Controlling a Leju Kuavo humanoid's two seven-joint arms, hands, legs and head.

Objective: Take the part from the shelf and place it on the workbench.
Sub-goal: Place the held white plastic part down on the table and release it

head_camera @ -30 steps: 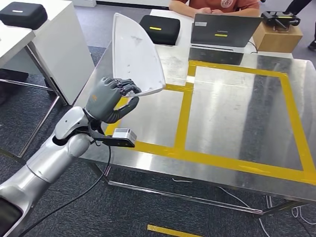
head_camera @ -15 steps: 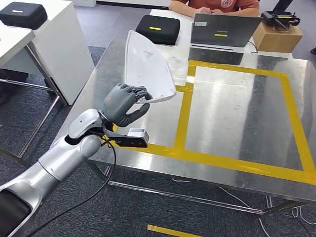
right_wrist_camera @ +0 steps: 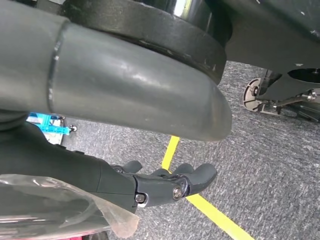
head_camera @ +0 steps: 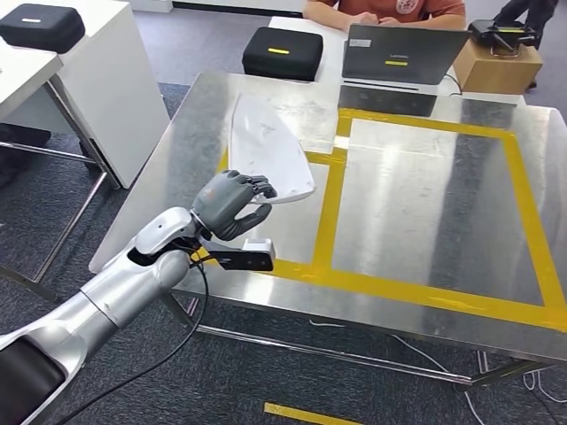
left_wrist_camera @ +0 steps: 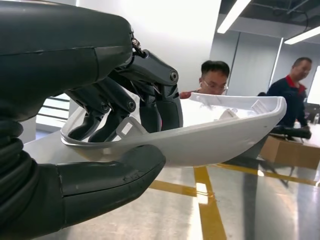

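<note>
Part over the surface's left side
The left hand [head_camera: 230, 202] holds the part [head_camera: 267, 150] near the surface's [head_camera: 415, 195] left edge; a laptop [head_camera: 401, 55] sits beyond its far edge.

Black case [head_camera: 282, 52] and laptop [head_camera: 401, 55] on the far table, cardboard box [head_camera: 498, 64] beside it, second black case [head_camera: 40, 26] on white desk [head_camera: 100, 80]

One white part [head_camera: 267, 149], one steel workbench [head_camera: 428, 204], one laptop [head_camera: 401, 55]. Two black cases [head_camera: 282, 51] [head_camera: 42, 25], one cardboard box [head_camera: 500, 65]. Two persons [left_wrist_camera: 213, 77] [left_wrist_camera: 294, 90].

part [head_camera: 267, 146]: white | workbench [head_camera: 415, 204]: silver, yellow tape lines [head_camera: 328, 212] | fingers [head_camera: 257, 188]: dark grey
</note>
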